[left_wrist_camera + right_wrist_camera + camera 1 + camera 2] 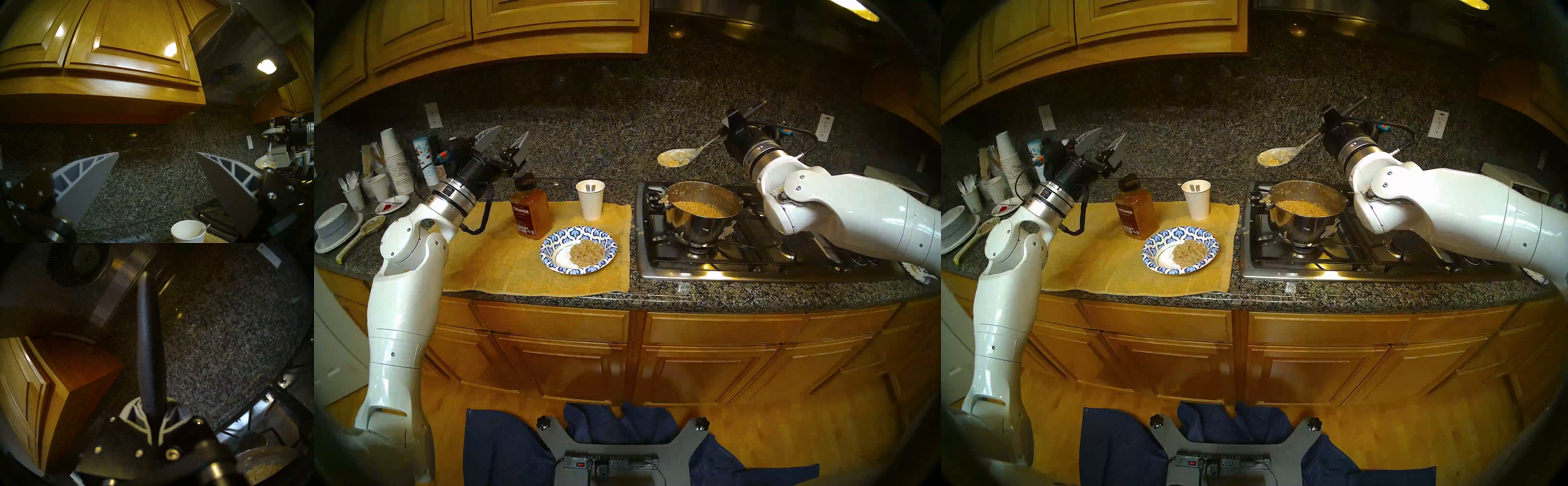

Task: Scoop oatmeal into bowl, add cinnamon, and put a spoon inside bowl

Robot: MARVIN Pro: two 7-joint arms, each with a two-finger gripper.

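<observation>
On the yellow mat [490, 258] you see the cinnamon [529, 210], its label reading "CINNAMON", beside the bowl [578, 248], which holds a mound of oatmeal [587, 253]. A white cup [591, 198] behind holds the spoon [203, 230]. More oatmeal fills the pot [700, 217] on the stove [755, 251]. Your left gripper [504, 142] gapes wide, empty. Your right gripper [153, 414] is clamped on the ladle [678, 157], raised above the tabletop [721, 295].
</observation>
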